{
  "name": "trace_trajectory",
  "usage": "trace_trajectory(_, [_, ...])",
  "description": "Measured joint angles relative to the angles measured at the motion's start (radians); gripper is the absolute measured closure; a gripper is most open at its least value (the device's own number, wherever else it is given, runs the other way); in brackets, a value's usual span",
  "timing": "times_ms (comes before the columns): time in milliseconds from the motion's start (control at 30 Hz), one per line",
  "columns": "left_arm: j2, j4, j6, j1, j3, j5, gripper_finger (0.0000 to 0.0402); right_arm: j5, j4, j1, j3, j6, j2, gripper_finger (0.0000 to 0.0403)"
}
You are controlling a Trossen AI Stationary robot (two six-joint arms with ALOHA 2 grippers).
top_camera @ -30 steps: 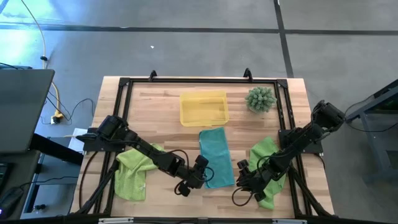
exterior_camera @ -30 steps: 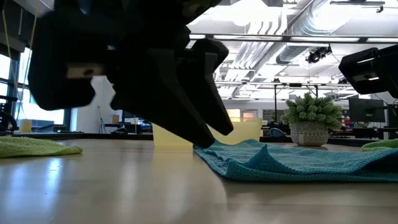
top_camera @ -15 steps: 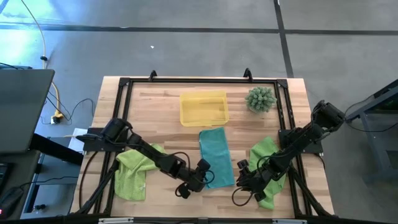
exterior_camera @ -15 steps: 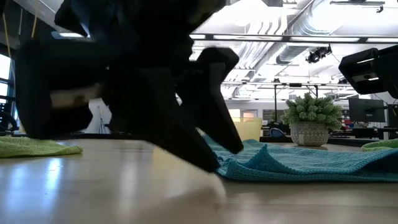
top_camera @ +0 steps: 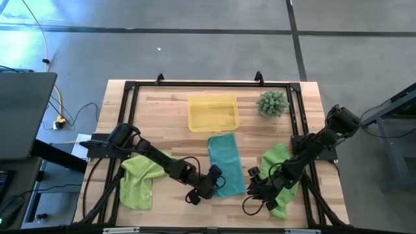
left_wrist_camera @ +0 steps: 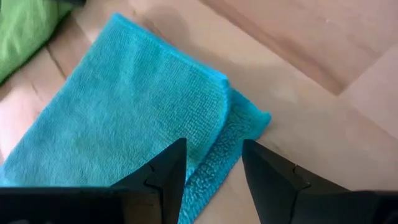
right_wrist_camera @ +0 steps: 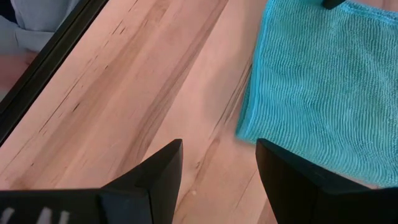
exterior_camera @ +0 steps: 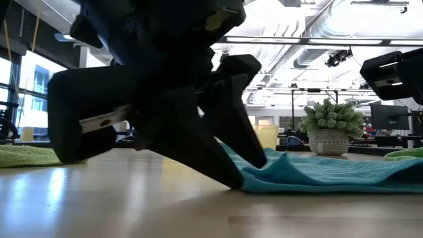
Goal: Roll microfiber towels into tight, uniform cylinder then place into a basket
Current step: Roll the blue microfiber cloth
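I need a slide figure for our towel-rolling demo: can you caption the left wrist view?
Left gripper, fingers open, poised over the near corner of the flat teal towel on the wooden table.

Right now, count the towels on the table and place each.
3. Teal towel mid-table below the yellow tray; lime-green towel at left; lime-green towel at right under the arm.

high: straight down, far | low: table-level | wrists: close | shared: teal towel point(top_camera: 225, 162)
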Motion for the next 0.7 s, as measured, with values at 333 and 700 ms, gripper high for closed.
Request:
trace_trajectory(333, [0.029, 0.045, -0.028, 0.001, 0.003, 0.032, 0.0275, 0.000, 0.000, 0.000, 0.000, 0.000, 0.000, 0.0205])
trace_trajectory(700, [0.032, 0.036, -0.143, -0.013, 0.001, 0.031, 0.0361, 0.000, 0.000, 0.000, 0.000, 0.000, 0.000, 0.0205])
